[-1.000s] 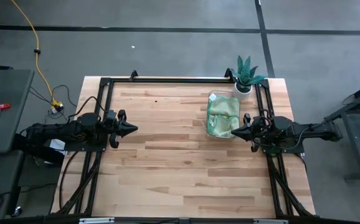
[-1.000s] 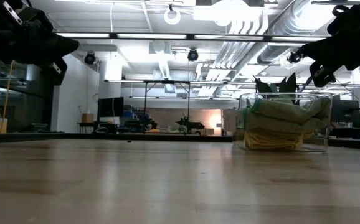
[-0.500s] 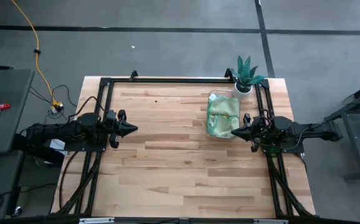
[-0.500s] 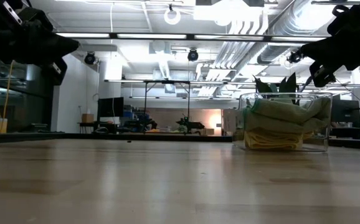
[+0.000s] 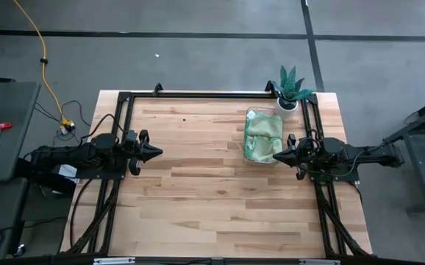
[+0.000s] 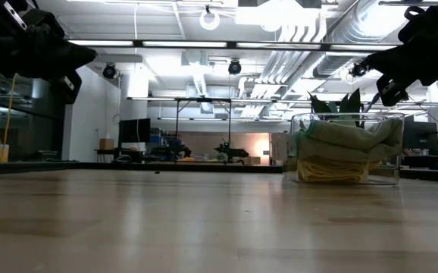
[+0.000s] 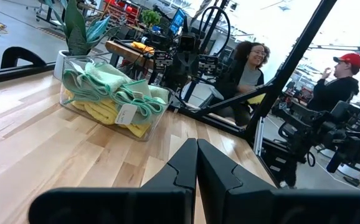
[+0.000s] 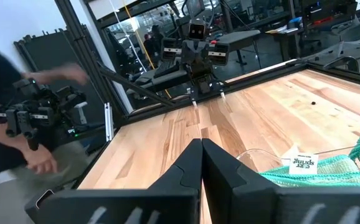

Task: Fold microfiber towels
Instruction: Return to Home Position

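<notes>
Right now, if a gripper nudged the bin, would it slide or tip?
Probably slide: the bin sits low and wide on the smooth table. It looks light, holding only soft towels. Those heaped near the rim might flop out if jolted.

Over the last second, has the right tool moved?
No. In the high view the right tool holds the same spot against the bin, its tip overlapping the rim exactly as before.

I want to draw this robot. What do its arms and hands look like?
The left arm and right arm are black and chunky, with thin black cables looping beside them. The left hand and right hand each have two flat black fingers narrowing to a sharp point, like a bird's beak.
</notes>
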